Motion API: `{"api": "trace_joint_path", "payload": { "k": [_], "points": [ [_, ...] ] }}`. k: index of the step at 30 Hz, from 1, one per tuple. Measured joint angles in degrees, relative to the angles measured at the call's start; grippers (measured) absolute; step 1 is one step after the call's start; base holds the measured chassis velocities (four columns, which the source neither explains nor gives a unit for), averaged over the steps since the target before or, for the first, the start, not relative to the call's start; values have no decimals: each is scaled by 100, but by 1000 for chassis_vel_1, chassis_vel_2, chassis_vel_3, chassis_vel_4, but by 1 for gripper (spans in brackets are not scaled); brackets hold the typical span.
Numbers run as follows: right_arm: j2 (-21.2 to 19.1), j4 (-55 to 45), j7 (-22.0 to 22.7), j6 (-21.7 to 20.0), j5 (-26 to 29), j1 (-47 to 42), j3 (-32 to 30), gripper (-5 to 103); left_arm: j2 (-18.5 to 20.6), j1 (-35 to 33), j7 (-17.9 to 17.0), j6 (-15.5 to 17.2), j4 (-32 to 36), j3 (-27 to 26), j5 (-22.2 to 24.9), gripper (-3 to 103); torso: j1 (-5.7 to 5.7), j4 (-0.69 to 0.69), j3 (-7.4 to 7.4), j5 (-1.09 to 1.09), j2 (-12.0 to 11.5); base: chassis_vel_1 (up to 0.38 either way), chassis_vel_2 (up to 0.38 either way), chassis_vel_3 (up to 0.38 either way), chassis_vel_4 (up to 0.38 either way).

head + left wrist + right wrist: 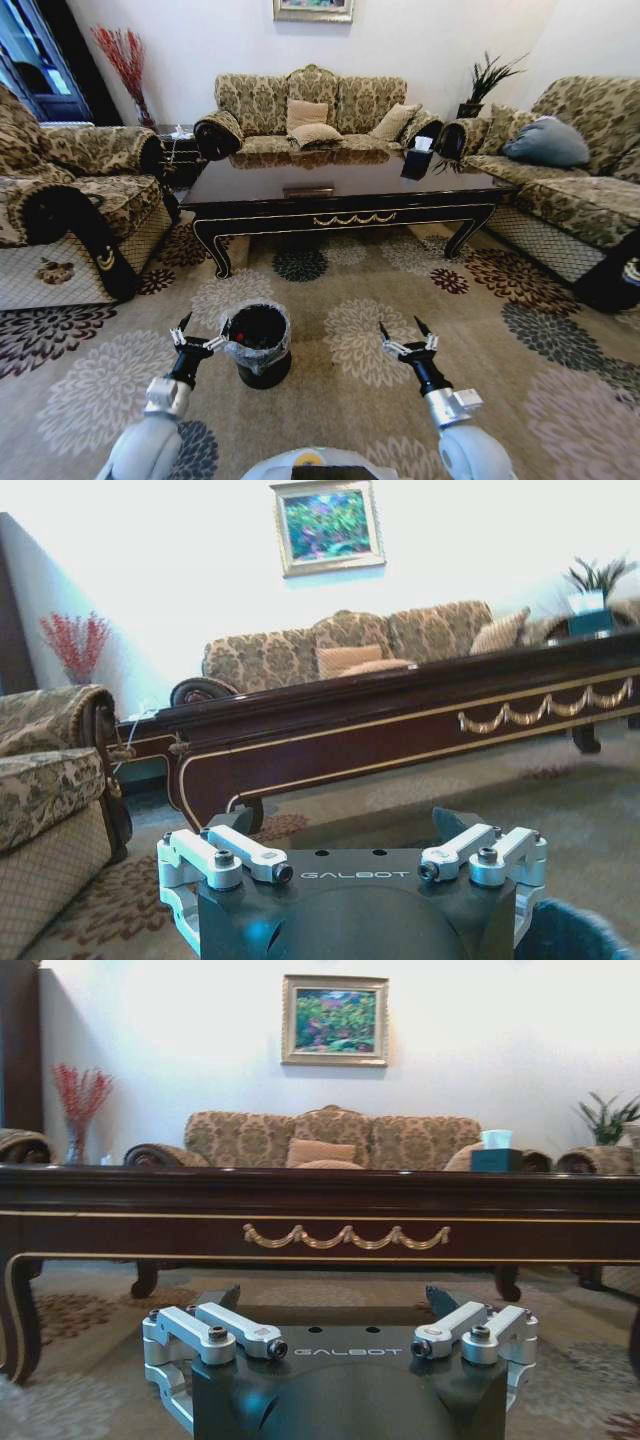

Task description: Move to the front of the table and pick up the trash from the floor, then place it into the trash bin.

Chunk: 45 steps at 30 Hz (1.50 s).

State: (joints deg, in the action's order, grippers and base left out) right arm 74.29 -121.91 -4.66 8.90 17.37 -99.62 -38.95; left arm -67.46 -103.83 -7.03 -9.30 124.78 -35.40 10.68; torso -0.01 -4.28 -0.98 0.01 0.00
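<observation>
The dark glossy table (340,195) stands ahead of me, its gold-scrolled apron facing both wrist cameras (420,725) (320,1230). On the patterned floor (400,290) between me and the table sits the black trash bin (258,343) with its grey liner, whose rim also shows in the left wrist view (580,935). My left gripper (204,330) (345,825) hangs open just left of the bin's rim, nothing in it. My right gripper (401,328) (335,1300) is open and empty, over the carpet to the bin's right. A red bit of trash is in view inside the bin.
Patterned sofas ring the table: one on the left (70,210), one behind (310,115), one on the right (570,180). A dark tissue box (418,160) stands on the table's far right. Open carpet lies between bin and table.
</observation>
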Motion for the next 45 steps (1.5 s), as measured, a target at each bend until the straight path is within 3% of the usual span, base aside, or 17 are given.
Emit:
{"api": "trace_joint_path", "payload": {
  "k": [3, 6, 9, 14, 45],
  "points": [
    [5, -6, -48, 39, -4, -81, -62, 100, -328, -401, 116, -322, 55, -120, 28, 100, 0, 2, 0, 0, 0, 0, 0, 0, 0],
    [34, -20, -85, 56, -20, -134, -68, 100, -416, -614, 150, -565, 25, -214, 25, 100, 0, 1, 0, 0, 0, 0, 0, 0, 0],
    [67, -44, -137, 75, -74, -184, -48, 100, -355, -924, 153, -946, -77, -311, 24, 100, 0, 1, 0, -1, 0, 0, 0, 0, 0],
    [82, -102, -187, 88, -159, -214, -22, 100, -357, -1206, 145, -1303, -147, -408, 28, 100, 0, 1, 0, -1, 0, 0, 0, 0, 0],
    [78, -178, -265, 123, -391, -305, -39, 100, -408, -1305, 66, -1318, -154, -363, -6, 100, 1, 1, 0, -1, 0, 0, 0, 0, 0]
  ]
}}
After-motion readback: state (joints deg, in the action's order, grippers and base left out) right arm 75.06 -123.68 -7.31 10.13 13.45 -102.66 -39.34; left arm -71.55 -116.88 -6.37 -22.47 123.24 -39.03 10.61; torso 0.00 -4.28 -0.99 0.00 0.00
